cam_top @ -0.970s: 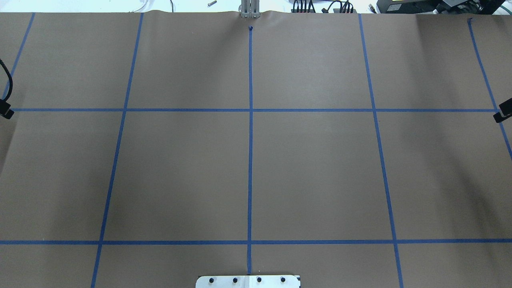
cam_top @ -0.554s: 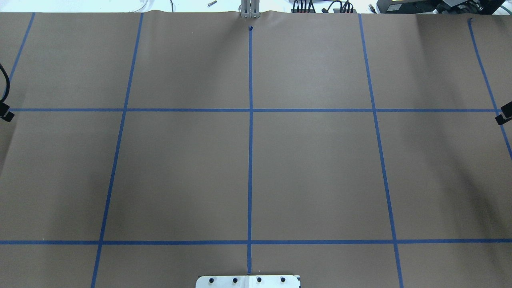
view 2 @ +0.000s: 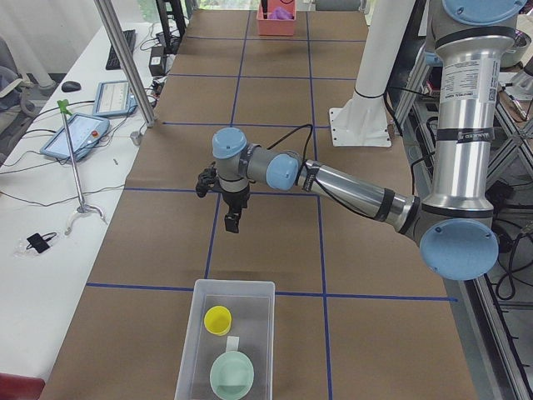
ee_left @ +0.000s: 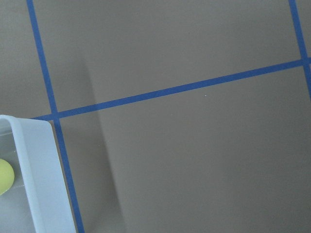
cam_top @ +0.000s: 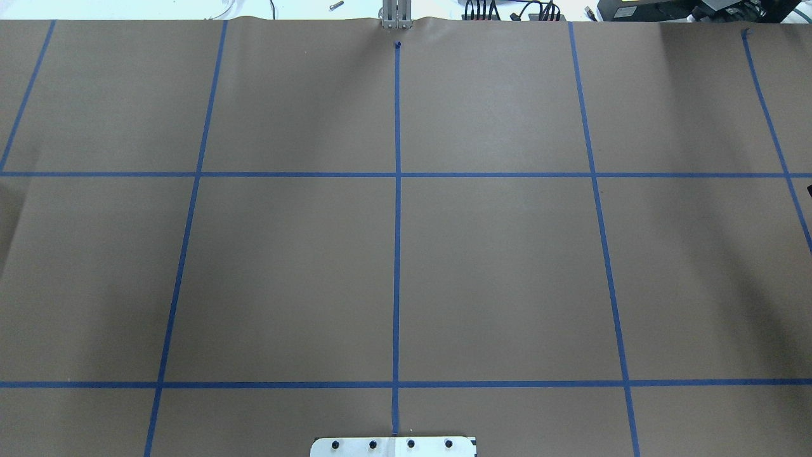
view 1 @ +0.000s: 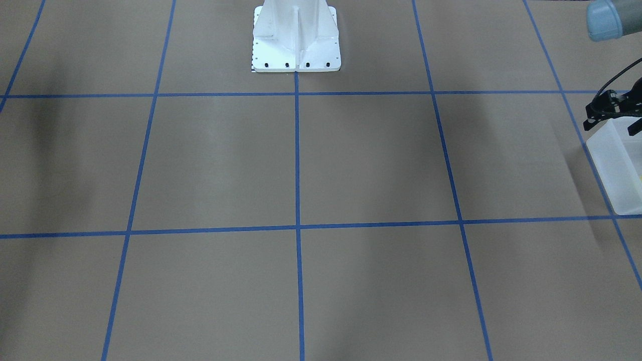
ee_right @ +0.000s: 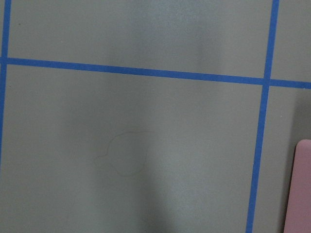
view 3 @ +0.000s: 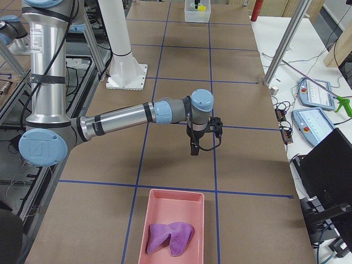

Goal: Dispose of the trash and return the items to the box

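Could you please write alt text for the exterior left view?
A translucent box at the near end holds a yellow cup and a mint-green bowl. The left arm's claw hangs over the brown table beyond it.

No text can be read with certainty. Dark vertical lettering runs along the silver tube of the left arm (view 2: 463, 100) and likewise along its forearm, too small to make out. The left arm's blue joint cap (view 3: 41, 147) bears a faint embossed emblem, also illegible.
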Controlling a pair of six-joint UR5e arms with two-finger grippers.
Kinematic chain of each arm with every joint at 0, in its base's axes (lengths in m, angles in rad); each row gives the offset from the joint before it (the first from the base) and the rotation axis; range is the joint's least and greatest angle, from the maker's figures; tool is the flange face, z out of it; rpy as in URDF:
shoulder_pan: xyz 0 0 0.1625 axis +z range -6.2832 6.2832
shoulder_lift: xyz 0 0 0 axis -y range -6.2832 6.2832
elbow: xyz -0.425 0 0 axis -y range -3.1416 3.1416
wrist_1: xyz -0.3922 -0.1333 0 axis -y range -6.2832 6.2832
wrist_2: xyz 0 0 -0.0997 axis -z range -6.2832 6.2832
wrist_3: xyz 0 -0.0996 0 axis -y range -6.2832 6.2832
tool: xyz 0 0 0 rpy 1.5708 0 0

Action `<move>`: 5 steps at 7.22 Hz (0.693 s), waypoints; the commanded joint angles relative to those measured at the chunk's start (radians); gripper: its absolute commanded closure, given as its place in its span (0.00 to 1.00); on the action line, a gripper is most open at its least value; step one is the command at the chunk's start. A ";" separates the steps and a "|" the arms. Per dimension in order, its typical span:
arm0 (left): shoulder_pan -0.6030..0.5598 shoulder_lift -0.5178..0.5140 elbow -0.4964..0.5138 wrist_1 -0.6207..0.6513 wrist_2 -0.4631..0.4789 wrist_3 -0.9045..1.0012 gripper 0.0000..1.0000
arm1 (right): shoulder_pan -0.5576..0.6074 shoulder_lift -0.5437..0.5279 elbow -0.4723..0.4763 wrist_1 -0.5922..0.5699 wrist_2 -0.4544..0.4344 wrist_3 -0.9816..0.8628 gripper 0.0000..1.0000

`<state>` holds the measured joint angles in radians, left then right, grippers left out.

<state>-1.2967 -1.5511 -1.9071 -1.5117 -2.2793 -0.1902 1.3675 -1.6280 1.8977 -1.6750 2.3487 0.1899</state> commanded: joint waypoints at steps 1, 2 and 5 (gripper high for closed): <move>-0.004 0.026 0.005 -0.001 0.001 0.002 0.02 | 0.037 -0.019 -0.009 -0.008 -0.003 -0.013 0.00; -0.022 0.031 0.008 -0.001 0.001 0.000 0.02 | 0.039 -0.030 -0.017 -0.006 -0.003 -0.013 0.00; -0.035 0.031 0.029 0.002 -0.005 0.000 0.02 | 0.048 -0.047 -0.026 -0.003 -0.009 -0.013 0.00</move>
